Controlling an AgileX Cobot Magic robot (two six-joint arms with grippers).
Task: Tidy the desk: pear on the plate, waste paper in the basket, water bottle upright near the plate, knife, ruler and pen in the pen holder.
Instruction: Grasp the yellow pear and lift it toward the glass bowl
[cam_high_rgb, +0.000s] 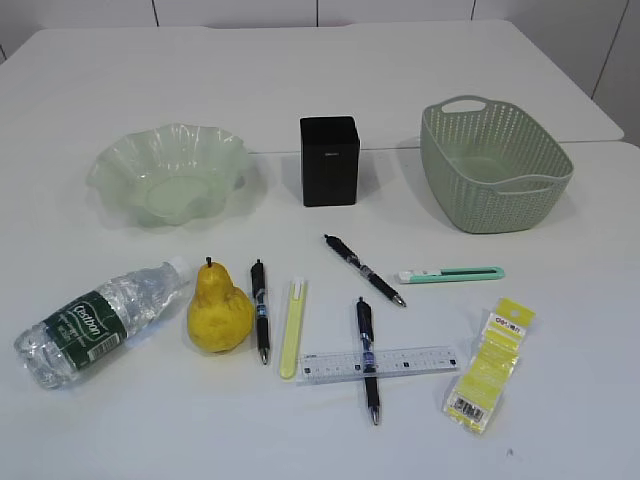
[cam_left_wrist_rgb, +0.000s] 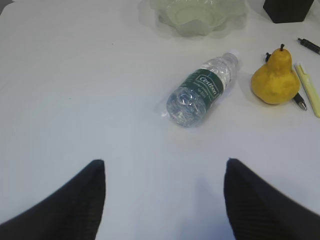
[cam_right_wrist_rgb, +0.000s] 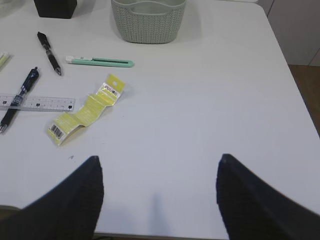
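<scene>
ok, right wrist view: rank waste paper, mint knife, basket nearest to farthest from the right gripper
1. Waste paper: nearest, ahead and left of the open right gripper, flat on the table.
2. Mint-green knife: farther up the table, beyond the waste paper.
3. Basket: farthest, at the far edge of the view, roughly straight ahead.

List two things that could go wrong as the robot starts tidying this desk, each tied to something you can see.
1. The clear plastic water bottle with the dark green label lies on its side close to the yellow pear; grasped off-centre, it could roll and knock the pear.
2. The transparent plastic ruler lies across a black pen; lifting the pen first would likely flick the ruler away.
</scene>
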